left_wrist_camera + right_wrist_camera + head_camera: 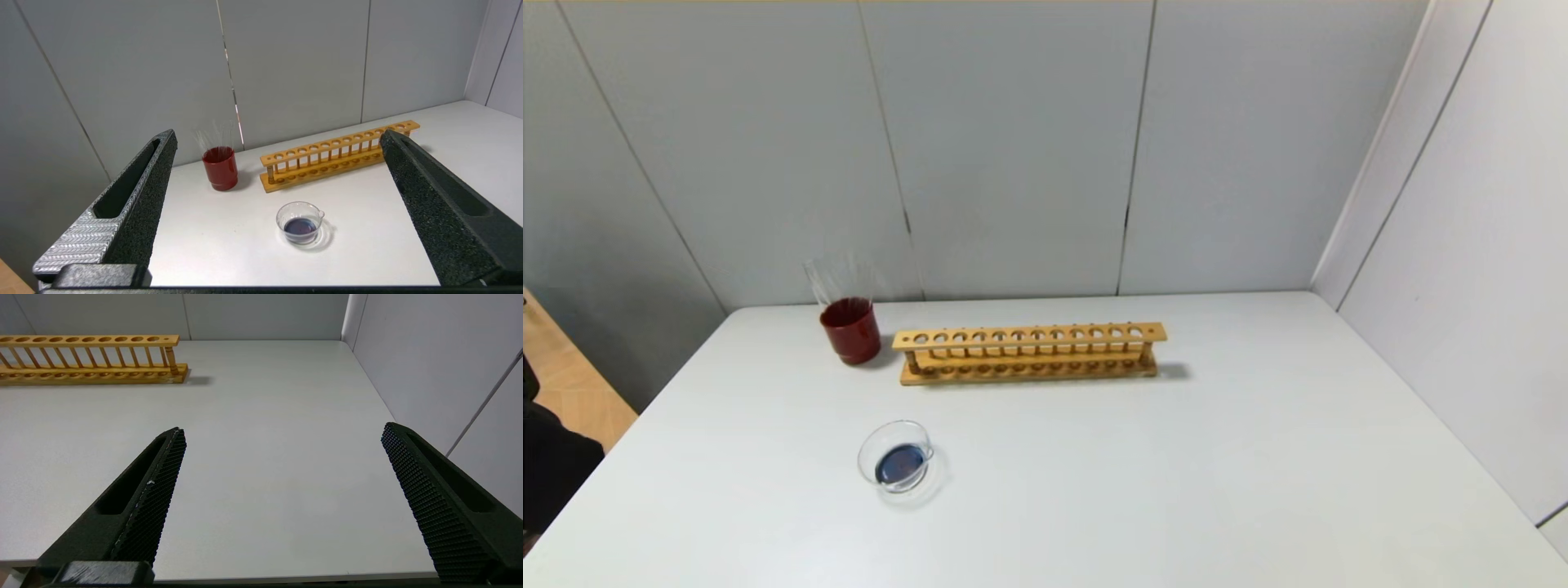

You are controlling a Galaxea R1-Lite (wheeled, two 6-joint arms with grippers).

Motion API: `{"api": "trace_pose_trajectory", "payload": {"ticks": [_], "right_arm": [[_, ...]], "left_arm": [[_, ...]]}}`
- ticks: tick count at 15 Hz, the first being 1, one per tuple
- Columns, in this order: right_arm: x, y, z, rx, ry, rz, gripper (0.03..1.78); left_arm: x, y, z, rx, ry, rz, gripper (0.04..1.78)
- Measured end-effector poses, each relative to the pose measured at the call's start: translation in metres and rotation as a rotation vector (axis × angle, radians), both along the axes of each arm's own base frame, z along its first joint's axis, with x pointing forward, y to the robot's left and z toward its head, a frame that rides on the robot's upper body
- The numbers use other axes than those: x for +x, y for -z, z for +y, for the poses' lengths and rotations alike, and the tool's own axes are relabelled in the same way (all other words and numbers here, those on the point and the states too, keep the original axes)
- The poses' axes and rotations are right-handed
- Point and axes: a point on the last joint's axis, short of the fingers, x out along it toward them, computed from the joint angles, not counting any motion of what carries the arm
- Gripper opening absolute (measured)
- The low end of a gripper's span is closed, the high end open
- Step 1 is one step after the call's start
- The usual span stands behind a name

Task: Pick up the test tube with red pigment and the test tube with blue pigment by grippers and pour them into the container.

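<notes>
The container (pixel 896 465), a low clear glass beaker with a pour lip, stands on the white table at front left and holds a shallow pool of dark blue-purple liquid; the left wrist view shows the container (pixel 300 222) too. No test tube with red pigment or test tube with blue pigment shows in any view. My left gripper (pixel 278 134) is open and empty, pulled back behind the table's near edge and facing the beaker. My right gripper (pixel 282 428) is open and empty over the near right edge. Neither gripper appears in the head view.
A long wooden test-tube rack (pixel 1029 353) with empty holes stands across the back middle of the table. To its left, a dark red cup (pixel 850 330) holds several colourless clear tubes. Grey walls close in behind and on the right.
</notes>
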Motion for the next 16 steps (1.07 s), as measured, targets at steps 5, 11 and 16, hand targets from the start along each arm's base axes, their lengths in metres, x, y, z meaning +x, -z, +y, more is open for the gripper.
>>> {"api": "trace_pose_trajectory", "payload": {"ticks": [5, 11, 16], "right_arm": [[0.000, 0.000, 0.000, 0.000, 0.000, 0.000, 1.75], [0.000, 0.000, 0.000, 0.000, 0.000, 0.000, 1.75], [0.000, 0.000, 0.000, 0.000, 0.000, 0.000, 1.75]], "left_arm": [[0.005, 0.054, 0.000, -0.017, -0.033, 0.043, 1.75], [0.026, 0.113, 0.002, -0.073, -0.143, 0.234, 1.75], [0.027, 0.119, 0.004, -0.054, -0.208, 0.267, 1.75]]}}
